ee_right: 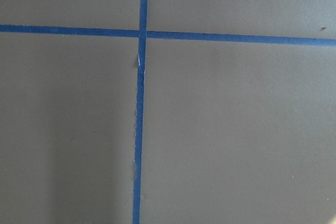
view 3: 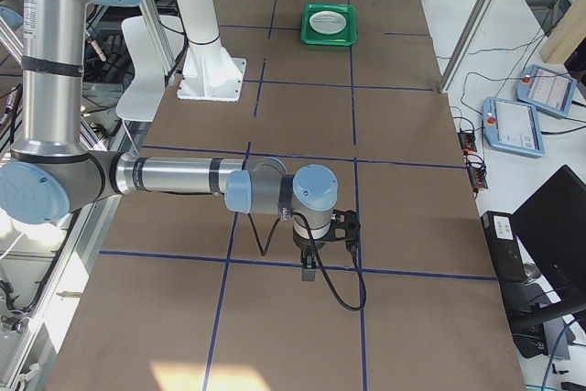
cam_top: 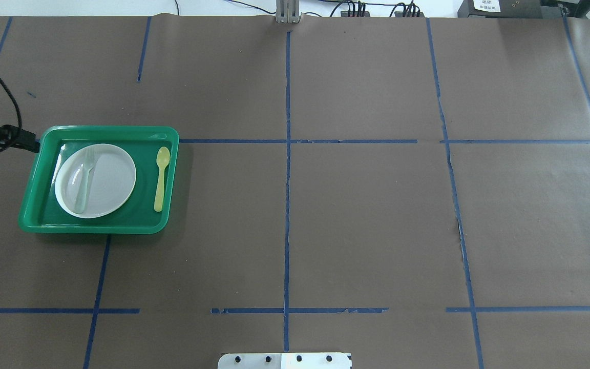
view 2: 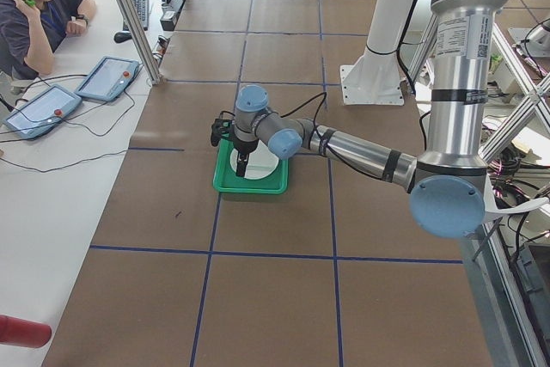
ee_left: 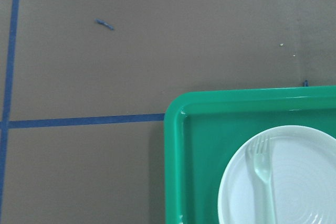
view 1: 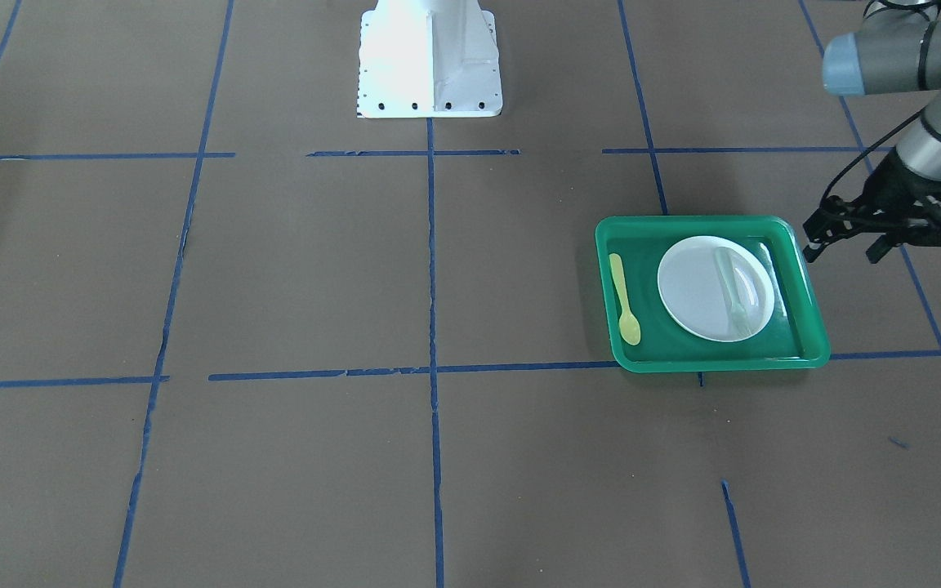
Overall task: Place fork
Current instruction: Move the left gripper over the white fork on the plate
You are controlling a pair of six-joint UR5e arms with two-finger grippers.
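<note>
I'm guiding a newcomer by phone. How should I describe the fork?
On the brown table stands one green tray holding a round white plate. The fork lies on that plate. It is pale, see-through and tined, unlike the yellow spoon lying beside the plate.

Slim, pale translucent fork (cam_top: 84, 179) flat on the white plate (cam_top: 113, 179)
</note>
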